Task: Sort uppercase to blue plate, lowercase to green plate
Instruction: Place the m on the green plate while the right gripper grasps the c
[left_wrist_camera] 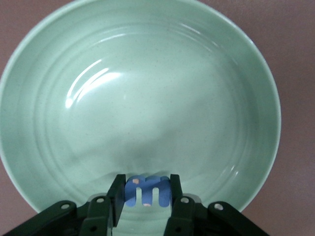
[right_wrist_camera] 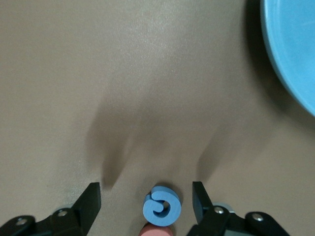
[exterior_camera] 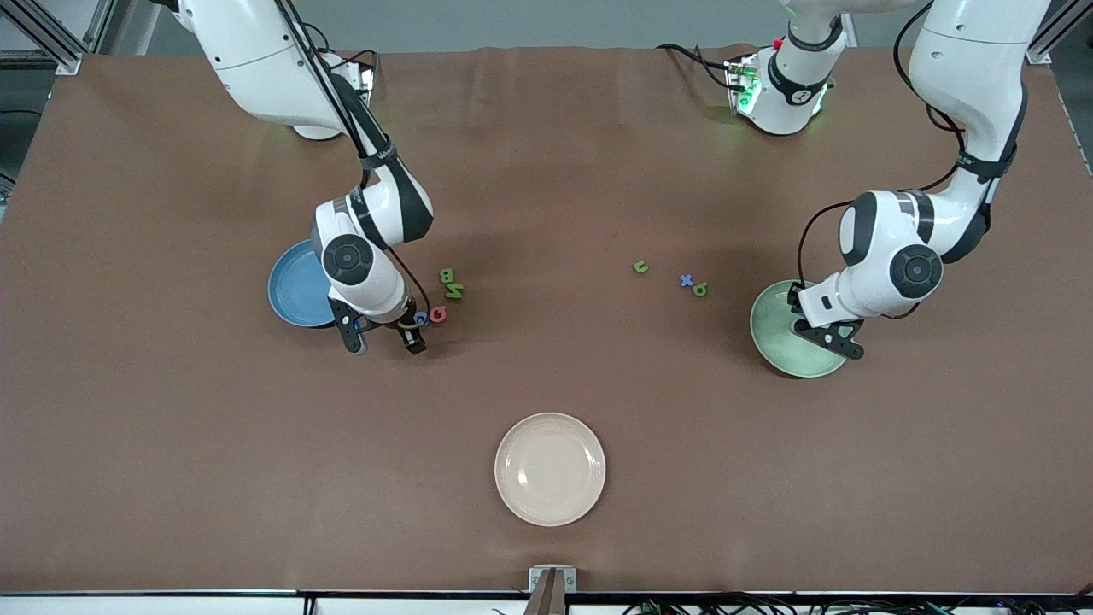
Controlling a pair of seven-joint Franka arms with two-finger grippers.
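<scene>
Seeing left tool [left_wrist_camera: 146, 194] hold blue m [left_wrist_camera: 147, 191] over green plate [left_wrist_camera: 74, 123]. We see right tool [right_wrist_camera: 146, 199] wide around blue G [right_wrist_camera: 162, 207] on bench [exterior_camera: 171, 444], blue plate [exterior_camera: 295, 295] at G's 9 o'clock.

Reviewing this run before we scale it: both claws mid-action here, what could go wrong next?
1. The right claw is open around the blue G, and the red-pink O touches the G. Closing could nudge the O or pinch both.
2. The left claw grips the blue m above the green plate, near its rim rather than its middle. On release, the m might stick to a finger or bounce out.
</scene>
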